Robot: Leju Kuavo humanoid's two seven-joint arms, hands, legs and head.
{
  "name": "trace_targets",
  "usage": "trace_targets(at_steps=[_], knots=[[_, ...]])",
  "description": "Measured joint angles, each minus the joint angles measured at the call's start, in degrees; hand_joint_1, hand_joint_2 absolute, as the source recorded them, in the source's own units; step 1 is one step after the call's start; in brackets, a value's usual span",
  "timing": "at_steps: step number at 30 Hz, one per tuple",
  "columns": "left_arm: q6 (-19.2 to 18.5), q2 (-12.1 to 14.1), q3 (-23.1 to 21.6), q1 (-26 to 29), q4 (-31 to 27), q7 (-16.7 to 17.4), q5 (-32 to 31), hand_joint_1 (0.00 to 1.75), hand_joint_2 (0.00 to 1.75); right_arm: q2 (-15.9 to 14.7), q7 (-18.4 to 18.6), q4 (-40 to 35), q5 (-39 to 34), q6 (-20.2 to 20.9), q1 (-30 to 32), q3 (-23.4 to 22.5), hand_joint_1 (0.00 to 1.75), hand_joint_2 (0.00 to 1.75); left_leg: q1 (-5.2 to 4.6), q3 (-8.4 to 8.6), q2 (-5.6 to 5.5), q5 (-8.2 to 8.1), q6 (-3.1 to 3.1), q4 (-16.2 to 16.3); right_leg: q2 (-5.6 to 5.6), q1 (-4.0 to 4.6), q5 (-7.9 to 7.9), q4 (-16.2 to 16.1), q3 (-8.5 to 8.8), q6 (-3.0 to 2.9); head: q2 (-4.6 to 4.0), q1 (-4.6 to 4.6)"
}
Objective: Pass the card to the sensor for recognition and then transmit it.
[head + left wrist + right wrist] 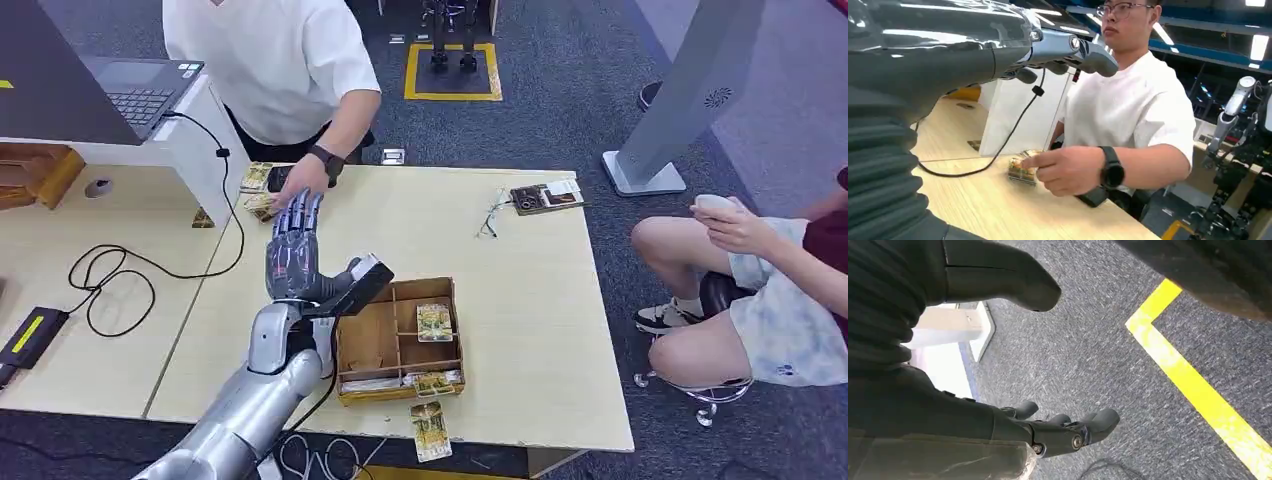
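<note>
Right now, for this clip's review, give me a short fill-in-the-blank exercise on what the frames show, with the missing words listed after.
1. The robot's left hand reaches out over the table with its fingers apart, holding ____.
2. The person's hand rests on a stack of ____ near the table's far edge.
3. Inside the wooden box, a card lies in a ____.
4. The right hand hangs over grey carpet crossed by a ____ line.

Missing words: nothing; cards; compartment; yellow

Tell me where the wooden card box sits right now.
In the head view, the wooden box sits near the table's front edge, just right of the left hand.
</note>
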Motion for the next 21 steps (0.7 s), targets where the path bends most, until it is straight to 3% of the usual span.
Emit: trace_targets(at_steps=[4, 5, 8, 18, 21], knots=[[0.2, 0.0, 0.0, 0.2, -0.1, -2.5, 3.8, 0.00, 0.00, 0.0, -0.8, 0.0, -0.9, -0.4, 0.0, 0.0, 0.00, 1.75, 0.00, 0.00, 0.00, 0.00, 0.00, 0.0, 0.00, 0.00, 0.00, 0.0, 0.00, 0.00, 0.00, 0.00], [0.2, 0.0, 0.0, 0.3, -0.3, -3.0, 4.6, 0.00, 1.75, 0.0, -1.2, 0.0, -1.2, -0.6, 0.0, 0.0, 0.00, 1.75, 0.00, 0.00, 0.00, 0.00, 0.00, 0.0, 0.00, 0.00, 0.00, 0.0, 0.00, 0.00, 0.00, 0.00], [0.2, 0.0, 0.0, 1.0, -1.1, -4.5, 7.0, 0.00, 1.75, 0.0, -1.7, 0.0, -1.6, -0.9, 0.0, -0.1, 0.00, 1.75, 0.00, -0.02, 0.00, 0.00, 0.00, 0.0, 0.00, 0.00, 0.00, 0.0, 0.00, 0.00, 0.00, 0.00], [-1.7, 1.1, 0.0, 8.6, -9.9, -12.4, 24.6, 0.00, 1.75, 0.2, -4.0, 0.0, -4.2, -1.1, -0.4, -0.9, 0.00, 1.75, 0.00, -0.04, 0.01, -0.01, 0.00, 0.0, 0.00, 0.00, -0.01, 0.0, -0.01, 0.00, 0.00, 0.00], [-2.0, 1.8, 0.0, 9.9, -11.3, -13.5, 26.4, 0.00, 1.75, 0.2, -4.0, 0.0, -4.3, -0.7, -1.2, -1.3, 0.00, 1.75, 0.00, -0.03, -0.01, 0.00, 0.00, 0.0, -0.01, 0.00, -0.01, 0.0, -0.01, 0.00, 0.00, 0.00]])
